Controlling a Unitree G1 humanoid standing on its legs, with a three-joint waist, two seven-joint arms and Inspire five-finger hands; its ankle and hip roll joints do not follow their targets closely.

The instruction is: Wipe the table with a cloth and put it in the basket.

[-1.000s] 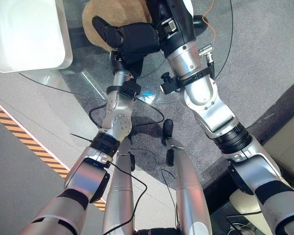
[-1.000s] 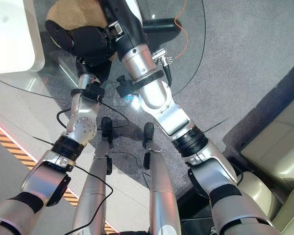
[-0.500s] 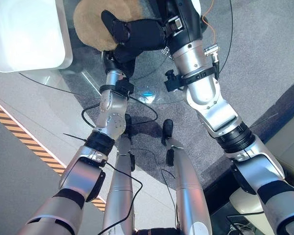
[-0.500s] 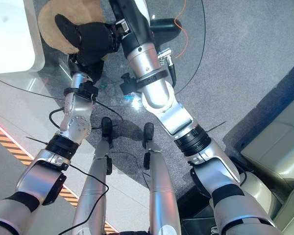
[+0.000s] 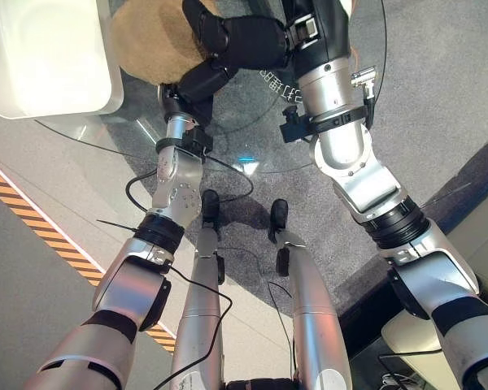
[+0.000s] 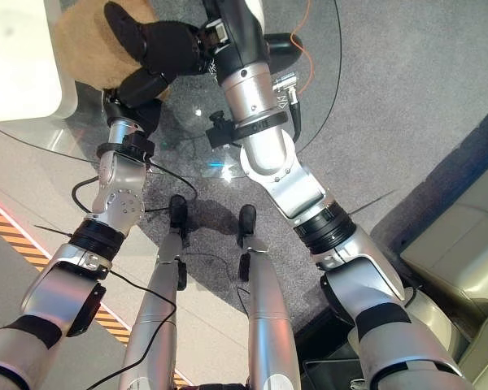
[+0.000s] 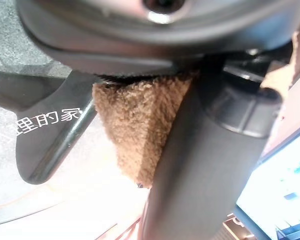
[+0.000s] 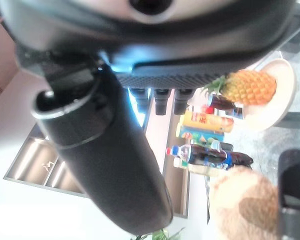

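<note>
A brown fuzzy cloth (image 5: 142, 45) is held up above the round glass table (image 5: 252, 162), close beside the white basket (image 5: 41, 57). My right hand (image 5: 248, 41) is closed and held higher above the table, not gripping the cloth. My left hand (image 5: 202, 77) is below it, gripping the cloth at its near edge, fingers closed. Past the left thumb (image 7: 205, 165) in the left wrist view, the cloth (image 7: 135, 130) shows very close. The right wrist view has the cloth (image 8: 240, 205) beyond that hand's thumb (image 8: 110, 160).
The basket stands at the table's far left edge. An orange cable (image 6: 305, 32) runs within the glass table's outline, at its right part. A beige sofa (image 6: 464, 244) stands at the right. Striped tape (image 5: 32, 219) marks the floor at the left. A pineapple (image 8: 247, 85) and bottles stand beyond.
My left hand has carried the cloth leftward above the glass, toward the basket. The right arm has stretched farther over the table.
</note>
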